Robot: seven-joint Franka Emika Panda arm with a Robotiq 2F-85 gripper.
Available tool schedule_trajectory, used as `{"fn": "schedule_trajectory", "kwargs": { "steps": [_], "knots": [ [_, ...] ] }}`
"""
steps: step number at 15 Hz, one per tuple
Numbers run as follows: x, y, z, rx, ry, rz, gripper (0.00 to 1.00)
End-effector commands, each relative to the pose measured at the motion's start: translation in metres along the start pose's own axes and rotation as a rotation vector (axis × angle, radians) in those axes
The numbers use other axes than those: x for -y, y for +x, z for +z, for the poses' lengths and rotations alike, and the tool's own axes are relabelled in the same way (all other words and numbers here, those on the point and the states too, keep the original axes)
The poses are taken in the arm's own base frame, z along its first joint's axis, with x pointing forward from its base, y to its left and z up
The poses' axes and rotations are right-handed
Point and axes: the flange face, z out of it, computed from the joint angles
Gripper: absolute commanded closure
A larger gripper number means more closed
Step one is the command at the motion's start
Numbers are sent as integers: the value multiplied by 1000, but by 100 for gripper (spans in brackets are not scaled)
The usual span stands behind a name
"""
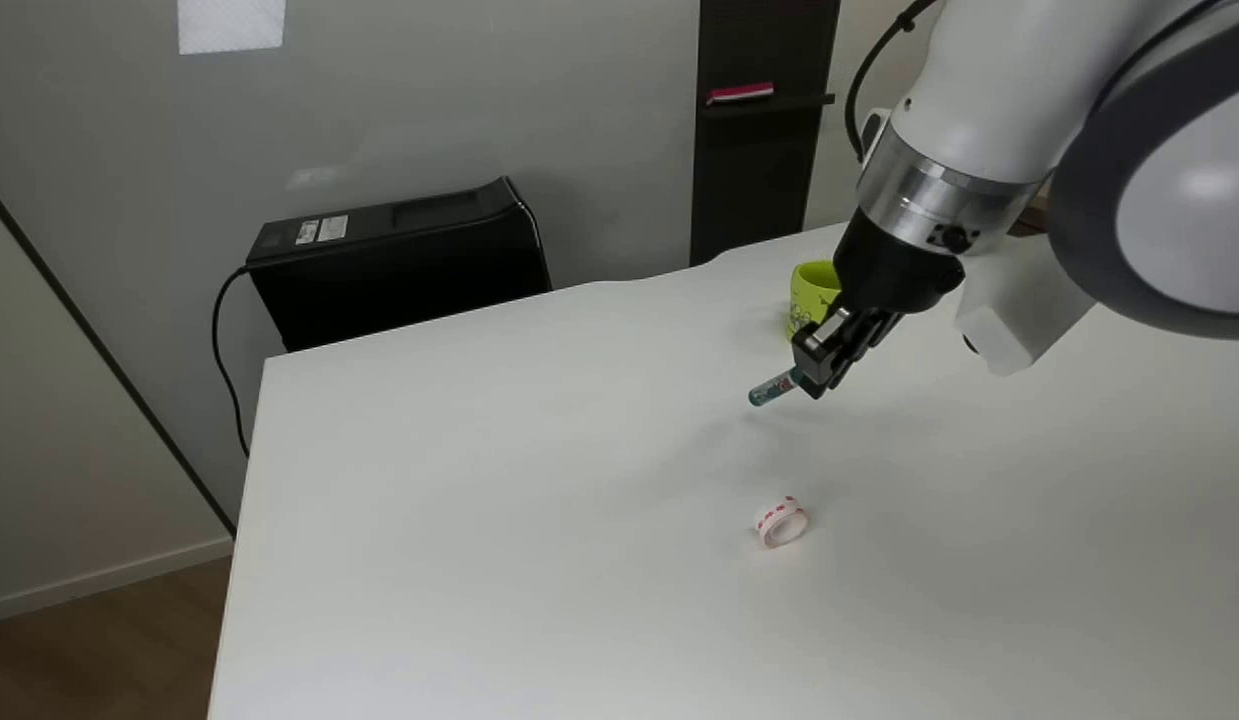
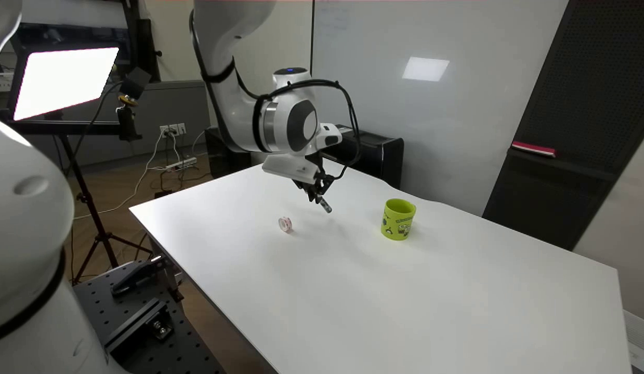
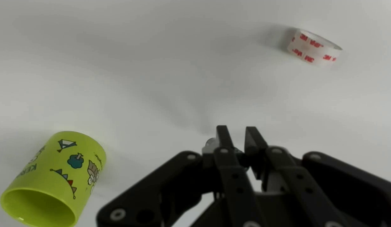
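Observation:
A small teal, see-through tube (image 1: 774, 388) with a printed label juts out of my gripper (image 1: 817, 382), which is shut on it above the white table. The tube (image 2: 326, 206) points obliquely downward in an exterior view, its tip clear of the surface. From the wrist, the gripper (image 3: 236, 132) has a narrow gap at its fingertips; one finger covers most of the tube (image 3: 210, 142). A lime-green mug (image 3: 61, 167) with cartoon prints stands upright nearby, partly behind the gripper in an exterior view (image 1: 807, 295). A clear tape roll (image 3: 312, 49) with red lettering rests on its side edge.
The white table (image 2: 431, 301) has a wavy edge near a grey wall panel. A black box-shaped unit (image 1: 409, 260) stands beyond that edge. A lit lamp panel (image 2: 67, 80) on a tripod and a perforated dark plate (image 2: 181, 343) are beside the table.

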Motion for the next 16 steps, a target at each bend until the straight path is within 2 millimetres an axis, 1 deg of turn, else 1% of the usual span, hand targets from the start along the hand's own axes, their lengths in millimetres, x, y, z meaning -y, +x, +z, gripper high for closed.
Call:
{"fn": "schedule_trajectory", "kwargs": {
  "steps": [1, 8, 9, 10, 13, 14, 15, 16],
  "knots": [
    [-2, -26, 4, -3, -22, 32, 98],
    [-7, -51, 29, 59, -70, 49, 98],
    [-7, -53, 31, 71, -74, 51, 66],
    [-6, -55, 34, 84, -79, 53, 65],
    [-6, -58, 40, 121, -86, 63, 45],
    [-6, -59, 41, 137, -89, 65, 36],
    [-7, -59, 39, 163, -92, 68, 30],
    [-9, -57, 35, 206, -99, 72, 21]
  ]
}}
